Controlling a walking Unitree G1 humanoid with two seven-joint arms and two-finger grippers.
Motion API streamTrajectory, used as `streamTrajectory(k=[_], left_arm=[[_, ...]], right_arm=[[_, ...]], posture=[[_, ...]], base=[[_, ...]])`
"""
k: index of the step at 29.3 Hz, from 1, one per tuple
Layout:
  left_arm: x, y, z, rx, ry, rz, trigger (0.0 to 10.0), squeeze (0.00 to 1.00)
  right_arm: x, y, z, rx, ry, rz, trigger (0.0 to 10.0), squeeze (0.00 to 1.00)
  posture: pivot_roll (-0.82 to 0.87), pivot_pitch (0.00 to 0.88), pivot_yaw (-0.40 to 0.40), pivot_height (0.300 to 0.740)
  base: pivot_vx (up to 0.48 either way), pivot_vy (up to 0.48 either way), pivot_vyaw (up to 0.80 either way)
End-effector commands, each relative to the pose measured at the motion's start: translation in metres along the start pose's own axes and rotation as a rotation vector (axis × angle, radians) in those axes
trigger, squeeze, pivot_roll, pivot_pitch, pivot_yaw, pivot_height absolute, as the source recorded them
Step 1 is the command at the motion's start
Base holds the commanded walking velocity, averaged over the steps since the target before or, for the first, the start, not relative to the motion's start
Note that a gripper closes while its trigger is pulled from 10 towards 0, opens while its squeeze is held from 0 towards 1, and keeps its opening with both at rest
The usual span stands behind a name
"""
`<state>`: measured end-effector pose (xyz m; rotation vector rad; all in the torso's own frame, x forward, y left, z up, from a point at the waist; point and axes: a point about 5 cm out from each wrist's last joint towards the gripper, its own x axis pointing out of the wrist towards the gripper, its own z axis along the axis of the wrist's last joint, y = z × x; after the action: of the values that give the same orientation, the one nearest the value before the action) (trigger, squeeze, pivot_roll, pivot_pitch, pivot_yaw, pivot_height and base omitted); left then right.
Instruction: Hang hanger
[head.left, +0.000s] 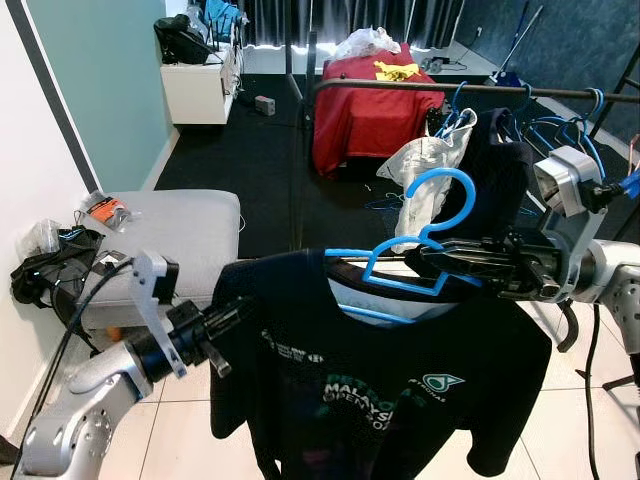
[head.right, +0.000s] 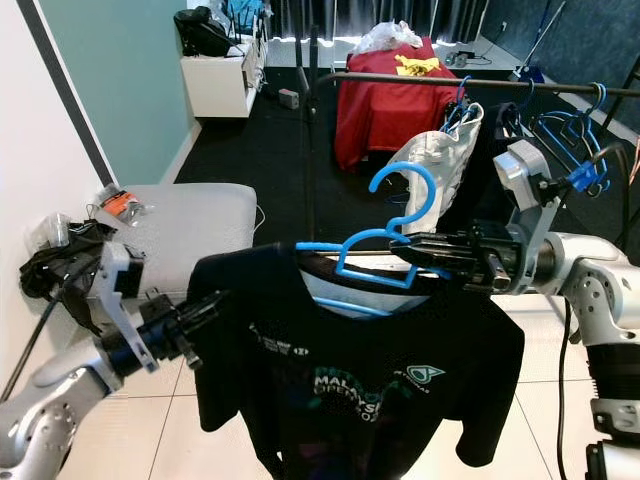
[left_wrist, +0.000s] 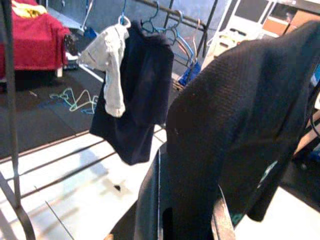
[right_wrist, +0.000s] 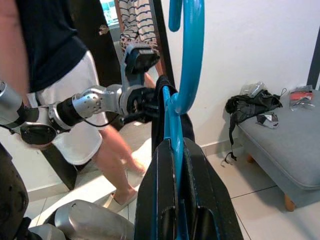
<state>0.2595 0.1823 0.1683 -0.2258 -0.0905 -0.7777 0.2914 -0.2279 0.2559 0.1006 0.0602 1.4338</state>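
Observation:
A blue plastic hanger (head.left: 420, 235) carries a black printed T-shirt (head.left: 380, 380) in front of me. My right gripper (head.left: 440, 262) is shut on the hanger just below its hook; in the right wrist view the blue hanger (right_wrist: 176, 125) runs between the black fingers (right_wrist: 200, 195). My left gripper (head.left: 232, 318) is shut on the shirt's left sleeve, and black cloth (left_wrist: 235, 125) drapes over its fingers. The clothes rail (head.left: 450, 90) runs behind, with a white garment (head.left: 425, 165) and a dark shirt (head.left: 500, 170) hanging on it.
Spare blue hangers (head.left: 570, 130) hang at the rail's right end. A grey ottoman (head.left: 165, 235) with black clutter (head.left: 50, 265) stands at left by the wall. A red-draped table (head.left: 375, 110) sits behind the rail. A person (right_wrist: 75, 90) stands behind me in the right wrist view.

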Motion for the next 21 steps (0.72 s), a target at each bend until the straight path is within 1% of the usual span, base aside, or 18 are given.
streamTrajectory(k=[1,3,4,5,6,7,9,10,11,12,13,14,15,17,18,20,21], left_arm=[[-0.001,0.002,0.000,-0.022,-0.024,0.019,0.0,0.00],[-0.001,0.005,0.003,-0.021,-0.029,0.031,0.0,0.00],[-0.002,0.011,0.005,-0.010,-0.029,0.060,0.0,0.00],[-0.006,0.021,0.008,0.011,-0.027,0.122,0.0,0.00],[-0.006,0.021,0.008,0.011,-0.027,0.122,0.0,0.00],[-0.012,0.036,0.012,0.044,-0.026,0.230,0.0,0.00],[-0.021,0.056,0.016,0.089,-0.017,0.375,0.0,0.00],[-0.021,0.056,0.016,0.089,-0.017,0.375,0.0,0.00],[-0.024,0.061,0.017,0.103,-0.010,0.412,0.0,0.00],[-0.029,0.072,0.017,0.113,0.004,0.493,0.0,0.00],[-0.029,0.072,0.017,0.113,0.004,0.493,0.0,0.00],[-0.034,0.082,0.016,0.119,0.021,0.583,0.0,0.00],[-0.034,0.082,0.016,0.119,0.021,0.583,0.0,0.00],[-0.040,0.095,0.013,0.123,0.041,0.712,0.0,0.00],[-0.040,0.095,0.013,0.123,0.041,0.712,0.0,0.00],[-0.043,0.101,0.007,0.121,0.064,0.796,0.0,0.00],[-0.044,0.102,0.004,0.122,0.078,0.822,0.0,0.00]], right_arm=[[-0.001,0.002,0.003,-0.014,0.009,0.001,10.0,0.00],[-0.001,0.002,0.002,-0.011,0.010,-0.002,10.0,0.00],[-0.001,0.002,0.000,-0.007,0.011,-0.007,10.0,0.00],[-0.001,0.003,-0.003,-0.001,0.005,-0.014,10.0,0.00],[-0.001,0.003,-0.003,-0.001,0.005,-0.014,10.0,0.00],[-0.002,0.005,-0.006,0.007,0.000,-0.020,10.0,0.00],[-0.003,0.007,-0.008,0.016,-0.005,-0.027,10.0,0.00],[-0.003,0.007,-0.008,0.016,-0.005,-0.027,10.0,0.00],[-0.004,0.008,-0.009,0.018,-0.006,-0.029,10.0,0.00],[-0.005,0.009,-0.009,0.019,-0.007,-0.034,10.0,0.00],[-0.005,0.009,-0.009,0.019,-0.007,-0.034,10.0,0.00],[-0.007,0.010,-0.009,0.020,-0.008,-0.039,10.0,0.00],[-0.007,0.010,-0.009,0.020,-0.008,-0.039,10.0,0.00],[-0.008,0.011,-0.009,0.020,-0.010,-0.046,10.0,0.00],[-0.008,0.011,-0.009,0.020,-0.010,-0.046,10.0,0.00],[-0.009,0.011,-0.008,0.016,-0.013,-0.053,10.0,0.00],[-0.009,0.012,-0.008,0.015,-0.014,-0.055,10.0,0.00]], posture=[[-0.08,0.000,-0.041,0.740],[-0.08,0.000,-0.044,0.740],[-0.07,0.000,-0.045,0.740],[-0.07,0.000,-0.041,0.740],[-0.07,0.000,-0.041,0.740],[-0.07,0.000,-0.034,0.740],[-0.07,0.000,-0.034,0.740],[-0.07,0.000,-0.034,0.740],[-0.07,0.000,-0.034,0.740],[-0.08,0.000,-0.025,0.740],[-0.08,0.000,-0.025,0.740],[-0.08,0.000,-0.025,0.740],[-0.08,0.000,-0.025,0.740],[-0.08,0.000,-0.024,0.740],[-0.08,0.000,-0.024,0.740],[-0.08,0.000,-0.023,0.740],[-0.08,0.000,-0.023,0.740]], base=[[0.000,0.000,0.00],[0.000,0.000,0.00],[0.000,0.000,0.00],[0.000,0.000,0.00],[0.000,0.000,0.00],[0.000,0.000,0.00],[0.000,0.000,0.00],[0.000,0.000,0.00],[0.000,0.000,0.00],[0.000,0.000,0.00],[0.000,0.000,0.00],[0.000,0.000,0.00],[0.000,0.000,0.00],[0.000,0.000,0.00],[0.000,0.000,0.00],[0.000,0.000,0.00],[0.000,0.000,0.00]])
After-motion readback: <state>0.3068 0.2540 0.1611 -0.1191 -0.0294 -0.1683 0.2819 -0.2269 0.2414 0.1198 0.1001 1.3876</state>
